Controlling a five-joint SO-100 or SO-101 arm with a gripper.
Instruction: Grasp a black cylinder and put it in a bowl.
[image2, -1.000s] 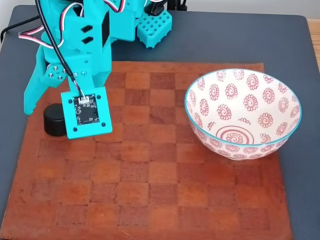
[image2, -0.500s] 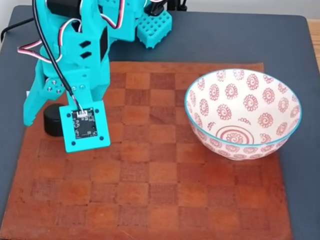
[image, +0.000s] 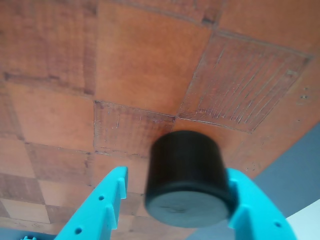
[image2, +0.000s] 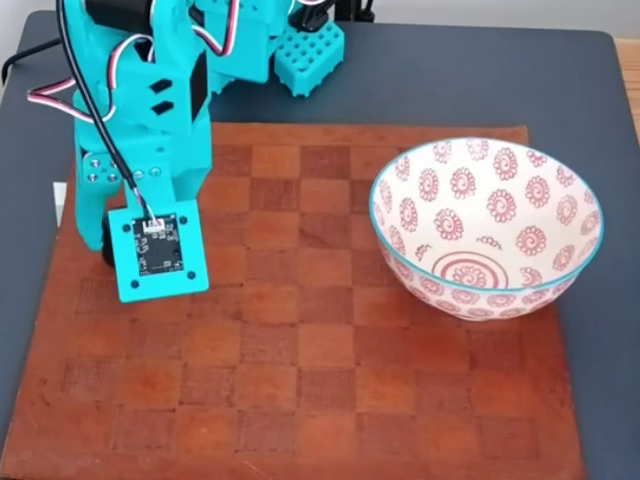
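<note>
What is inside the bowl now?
The bowl holds nothing visible; only its red spiral pattern shows inside. The near wall covers a small strip of the bottom.

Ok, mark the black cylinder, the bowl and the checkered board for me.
black cylinder (image: 182, 172), wrist view, on its side wall.
bowl (image2: 455, 290), fixed view, on its outer wall.
checkered board (image2: 300, 400), fixed view, on a bare square.

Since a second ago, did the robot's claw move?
Yes. In the fixed view the gripper slid left across the checkered board, away from the bowl, and now covers most of the black cylinder between its fingers.
</note>
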